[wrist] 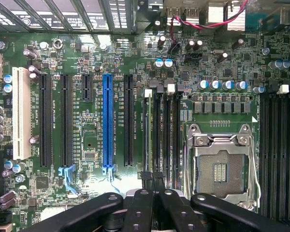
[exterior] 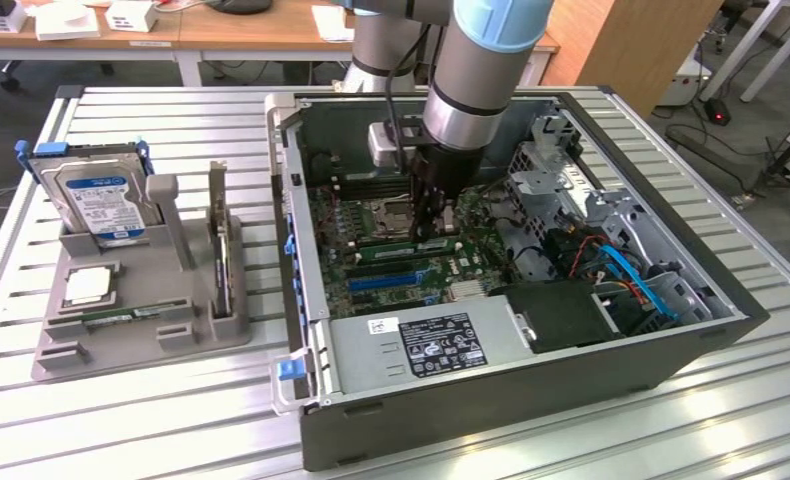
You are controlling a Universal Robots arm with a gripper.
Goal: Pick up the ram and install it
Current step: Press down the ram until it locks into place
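The pincer (wrist: 153, 186) is down inside the open computer case (exterior: 502, 400). Its 2 fingers (wrist: 144, 203) are pressed together with no gap. The tips sit over the ram, between its middle and 1 end. The ram stands on its thin edge in a memory slot, next to the empty chip socket (wrist: 221, 169). I cannot tell if the tips touch it.

I think the step now is pushing the ram home. To do it well, push straight down and not at a slant. Stay on the top edge of the stick. Press until the white clip (wrist: 147, 92) at the end of its slot snaps in. Go gently so the green board under it does not bend.

Now the count. There is 1 arm and 1 pincer. I see 1 ram in its slot, with 3 empty memory slots beside it. There are 4 more on the other side of the socket. There is 1 blue slot (wrist: 107, 121) and 1 white slot (wrist: 21, 113).

On the exterior view's left is 1 grey tray (exterior: 142, 335) on the table (exterior: 128, 420). The tray holds 1 hard drive (exterior: 102, 200), 1 silver chip (exterior: 88, 285) and 1 dark card (exterior: 218, 230) standing up.
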